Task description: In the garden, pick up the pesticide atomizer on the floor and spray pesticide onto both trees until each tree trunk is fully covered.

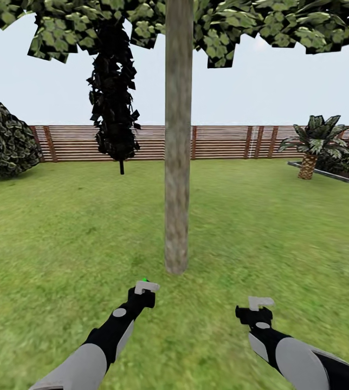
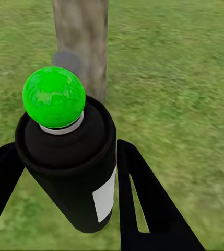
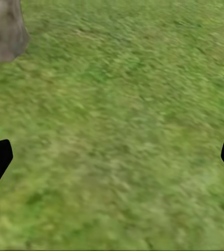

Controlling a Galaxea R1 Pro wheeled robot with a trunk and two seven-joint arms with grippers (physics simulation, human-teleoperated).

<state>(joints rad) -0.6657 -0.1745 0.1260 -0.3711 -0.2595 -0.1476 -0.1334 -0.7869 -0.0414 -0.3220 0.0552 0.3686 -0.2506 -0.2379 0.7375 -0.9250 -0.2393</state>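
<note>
A tree stands straight ahead, its bare grey-brown tree trunk [image 1: 177,162] rising from the lawn into a crown of green leaves [image 1: 239,27]. My left gripper [image 1: 146,286] is shut on the pesticide atomizer [image 2: 72,172], a black bottle with a white label and a bright green tip [image 2: 53,97]. The tip points at the trunk's base [image 2: 80,42], a short way off. A faint grey smudge [image 2: 67,61] hangs beside the bark; I cannot make out pesticide on it. My right gripper [image 1: 261,303] is open over bare grass [image 3: 112,157], with the trunk's foot [image 3: 4,29] off to one side.
A dark narrow conifer [image 1: 115,108] stands behind the trunk to the left, and a round bush [image 1: 4,138] at far left. A wooden slat fence [image 1: 223,142] closes the back. A small palm [image 1: 312,143] and a raised bed edge [image 1: 331,176] sit at right.
</note>
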